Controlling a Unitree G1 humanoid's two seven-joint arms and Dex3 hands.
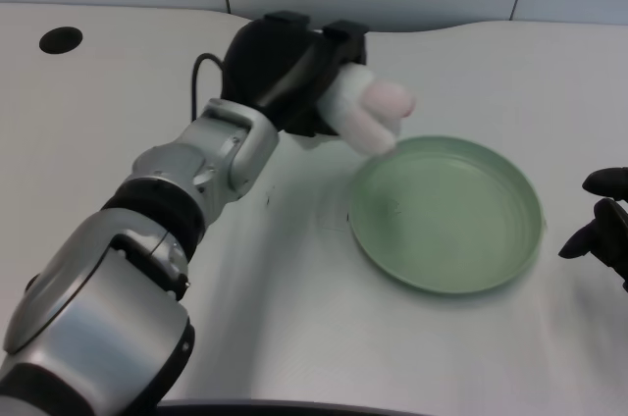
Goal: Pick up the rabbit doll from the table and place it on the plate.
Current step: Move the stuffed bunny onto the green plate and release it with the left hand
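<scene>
Head view: looking down on a white bench [118,122], with grey wall panels running across the top of the frame. Reaching in from the lower left, the silver left forearm [186,190], slanting up toward the upper middle. Ending in the black left hand [289,68], turned knuckles-up, fingers [343,38] curling around the rabbit doll [373,112] and gripping it. Sticking out of the hand to the right and downward, the doll's white and pale pink parts, blurred; not possible to tell head from ears. Hanging lifted off the bench, the doll, just over the upper left rim of the plate [446,215], not lying on it; whether touching the rim, cannot tell. Sitting flat at right of centre, the plate: round, pale green, shallow, with a raised rim. Looping behind the hand at the upper middle, a thin black cable [199,73]. Showing in the upper left corner of the bench, a dark oval hole [61,39]. Peeking in at the right edge, beside the plate and apart from it, black fingertips of the right hand [603,225].
</scene>
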